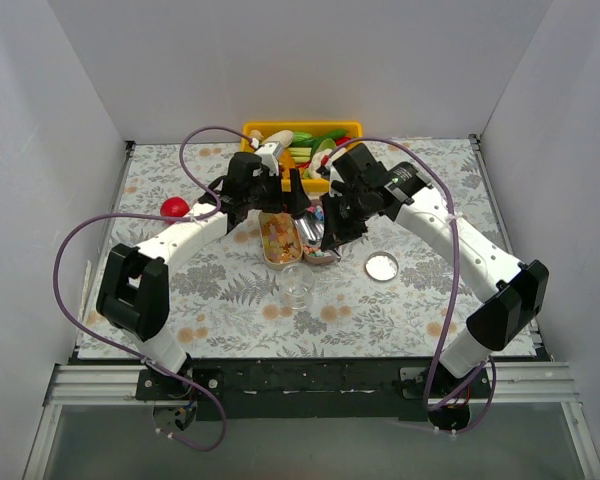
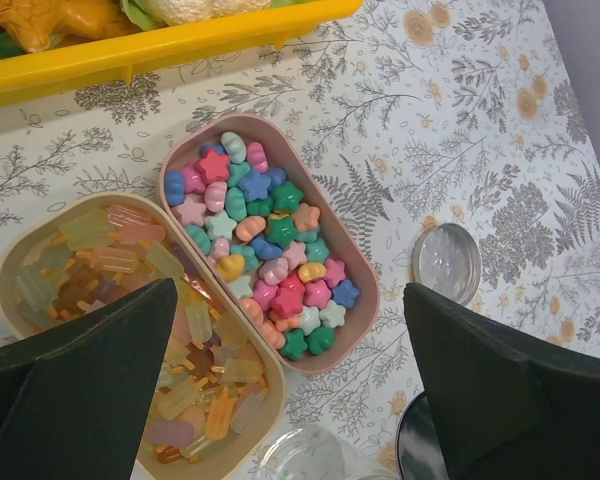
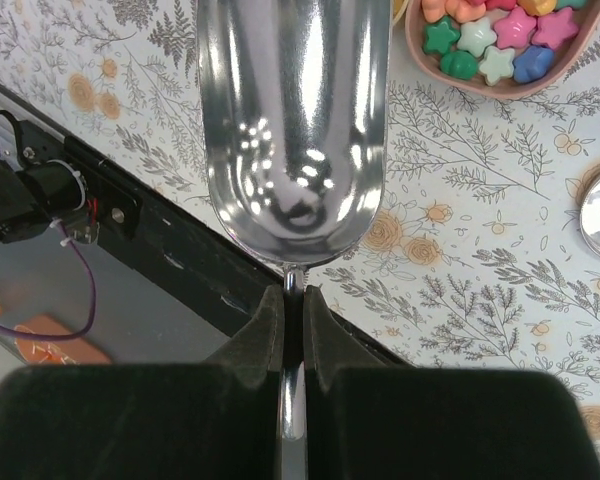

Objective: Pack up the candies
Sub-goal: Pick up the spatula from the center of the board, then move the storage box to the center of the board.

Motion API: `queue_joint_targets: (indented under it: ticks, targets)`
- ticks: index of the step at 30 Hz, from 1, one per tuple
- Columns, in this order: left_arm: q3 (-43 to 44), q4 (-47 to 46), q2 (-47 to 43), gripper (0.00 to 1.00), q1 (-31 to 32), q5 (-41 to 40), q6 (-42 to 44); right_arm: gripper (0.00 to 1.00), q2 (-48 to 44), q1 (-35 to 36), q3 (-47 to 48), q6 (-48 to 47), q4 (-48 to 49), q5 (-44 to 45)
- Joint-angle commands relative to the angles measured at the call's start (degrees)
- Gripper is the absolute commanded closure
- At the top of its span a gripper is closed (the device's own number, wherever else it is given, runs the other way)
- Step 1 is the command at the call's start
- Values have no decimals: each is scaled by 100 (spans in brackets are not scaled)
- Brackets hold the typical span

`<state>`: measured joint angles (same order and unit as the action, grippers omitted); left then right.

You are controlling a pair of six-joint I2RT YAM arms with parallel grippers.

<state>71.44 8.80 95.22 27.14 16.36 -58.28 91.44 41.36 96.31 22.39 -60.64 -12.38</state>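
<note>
Two oval beige trays lie mid-table. The right tray (image 2: 368, 300) holds pastel star and shell candies (image 2: 265, 250). The left tray (image 2: 8, 262) holds orange-tan and pale ice-lolly-shaped candies (image 2: 130, 290). My left gripper (image 2: 290, 380) is open and empty, hovering over both trays, and shows in the top view (image 1: 265, 208). My right gripper (image 3: 293, 300) is shut on the handle of an empty metal scoop (image 3: 292, 120), whose bowl is beside the pastel tray (image 3: 500, 90); it shows in the top view (image 1: 332, 228). A clear glass jar (image 1: 295, 287) stands open just in front of the trays.
The jar's lid (image 1: 382, 266) lies flat to the right of the jar. A yellow bin (image 1: 252, 130) of toy vegetables stands at the back. A red ball (image 1: 174, 207) lies at the left. The table's front edge (image 3: 180, 250) is well in front of the scoop.
</note>
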Motion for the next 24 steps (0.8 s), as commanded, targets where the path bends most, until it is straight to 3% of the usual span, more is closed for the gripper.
queue_joint_targets:
  ticks: [1,14,24]
  targets:
    - [212,8,-127,2,20,-440,177,99,76,-102,195,90,-70,8]
    - [1547,298,681,2,-173,-994,256,99,699,-620,132,-340,-694,-282]
    - [1232,386,945,2,-191,-1249,414,99,1789,-893,739,-745,-1222,-177]
